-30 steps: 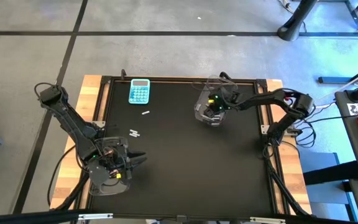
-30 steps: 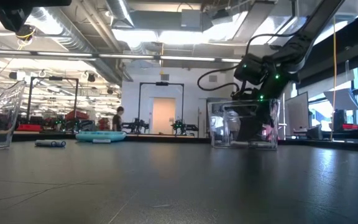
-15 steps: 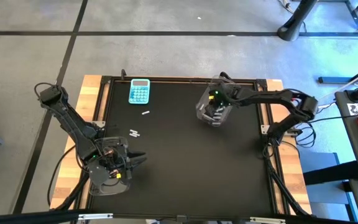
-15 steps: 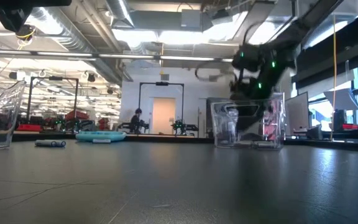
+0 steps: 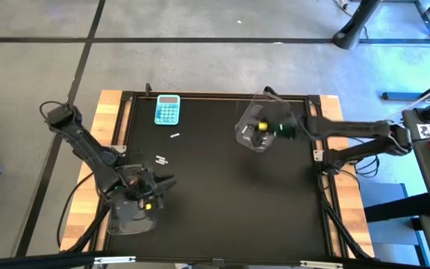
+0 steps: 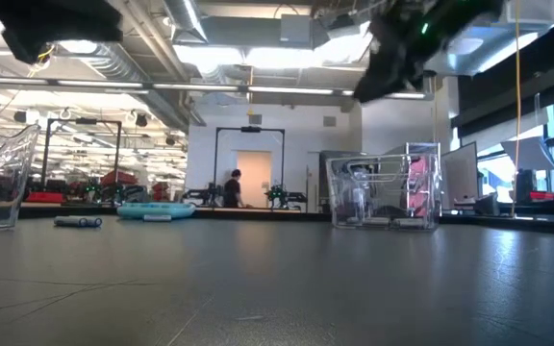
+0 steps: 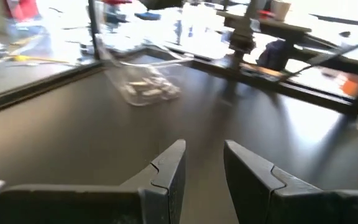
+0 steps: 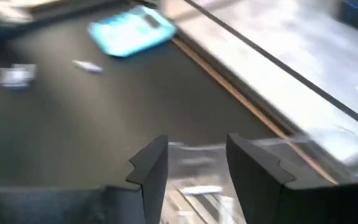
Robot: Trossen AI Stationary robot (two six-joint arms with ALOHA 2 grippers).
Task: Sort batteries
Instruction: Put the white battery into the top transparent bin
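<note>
Loose batteries lie on the black mat: one silvery one (image 5: pixel 174 135) and a small cluster (image 5: pixel 161 159), also seen from the right wrist (image 8: pixel 87 65). More batteries (image 7: pixel 145 87) lie in the clear bin (image 5: pixel 254 133) at the far right. My right gripper (image 8: pixel 197 162) hovers open above that bin, well clear of its rim in the low view (image 6: pixel 368 86). My left gripper (image 7: pixel 204 168) stands open and empty above the mat (image 5: pixel 166 181), near the front left, just nearer than the cluster.
A light-blue calculator (image 5: pixel 167 110) lies at the mat's far left. A second clear bin (image 5: pixel 129 220) stands at the front left under my left arm. The mat's middle and near right are bare. A person (image 6: pixel 231 187) walks in the room far behind.
My right gripper has risen out of the far-right bin, where it reached down a second ago, and its arm has drawn back toward the table's right edge. My left gripper has shifted a little toward the far edge, closer to the battery cluster.
</note>
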